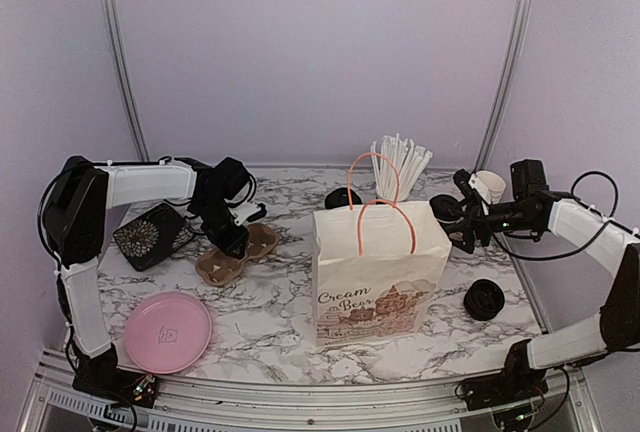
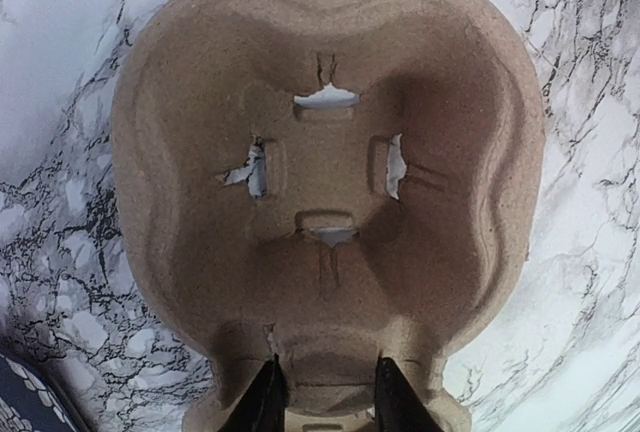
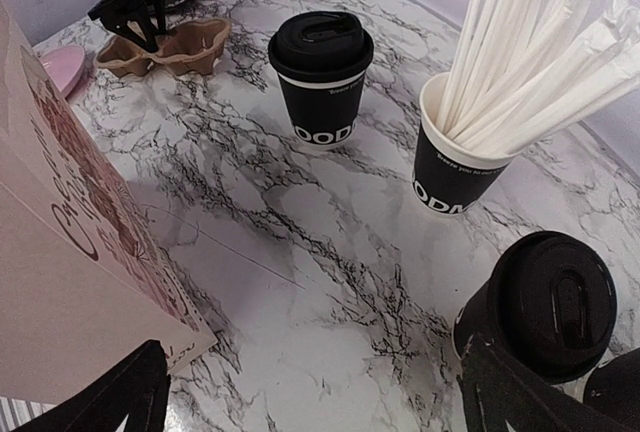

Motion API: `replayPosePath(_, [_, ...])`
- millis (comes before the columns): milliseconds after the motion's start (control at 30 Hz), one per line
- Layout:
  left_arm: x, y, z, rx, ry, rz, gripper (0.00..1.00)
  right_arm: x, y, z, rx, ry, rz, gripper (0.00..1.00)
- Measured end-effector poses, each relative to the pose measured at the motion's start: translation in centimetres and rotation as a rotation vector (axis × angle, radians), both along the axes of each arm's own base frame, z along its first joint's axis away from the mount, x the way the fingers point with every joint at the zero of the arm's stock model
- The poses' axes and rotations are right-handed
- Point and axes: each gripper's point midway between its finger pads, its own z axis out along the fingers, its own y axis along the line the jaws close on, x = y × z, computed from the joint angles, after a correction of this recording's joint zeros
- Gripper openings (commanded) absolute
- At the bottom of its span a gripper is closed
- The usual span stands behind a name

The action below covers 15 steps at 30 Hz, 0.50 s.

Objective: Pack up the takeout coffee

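A takeout coffee (image 3: 548,304), a black cup with a black lid, stands right against my right gripper's right-hand finger (image 3: 525,392); in the top view this cup (image 1: 445,210) is just left of the arm. Another lidded black cup (image 3: 320,77) (image 1: 343,197) stands farther off, behind the paper bag (image 1: 380,272). My right gripper (image 3: 320,407) (image 1: 462,216) is open and holds nothing. My left gripper (image 2: 332,404) (image 1: 230,239) is down on the brown cup carrier (image 2: 330,182) (image 1: 238,255), its jaws closed on the narrow neck between the carrier's two wells.
A black cup of white straws (image 3: 470,157) (image 1: 400,164) stands behind the bag. A white cup stack (image 1: 490,185) is at the back right and black lids (image 1: 485,299) lie right of the bag. A pink plate (image 1: 167,332) and a dark patterned box (image 1: 150,235) lie on the left.
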Motion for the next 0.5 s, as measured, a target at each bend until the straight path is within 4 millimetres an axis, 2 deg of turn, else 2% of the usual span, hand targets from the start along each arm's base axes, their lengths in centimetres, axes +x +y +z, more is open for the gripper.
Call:
replayPosePath(233, [-0.1,-0.1,0.1,-0.002,0.001,0.010,0.27,-0.1,0.0,-0.1,0.000,0.004,0.000,0.99])
replayPosePath(333, [-0.3,-0.2,1.1,-0.013,-0.010,0.018,0.25,-0.1,0.0,-0.1,0.000,0.005,0.000,0.99])
replayPosePath(433, [-0.6,-0.7,4.1,-0.047,-0.057,0.017,0.25,-0.1,0.0,0.0,0.000,0.004,0.000,0.99])
replayPosePath(500, [-0.6,-1.8,8.4,-0.099,-0.128,0.003,0.25,-0.1,0.0,0.0,0.001,0.005,0.001,0.99])
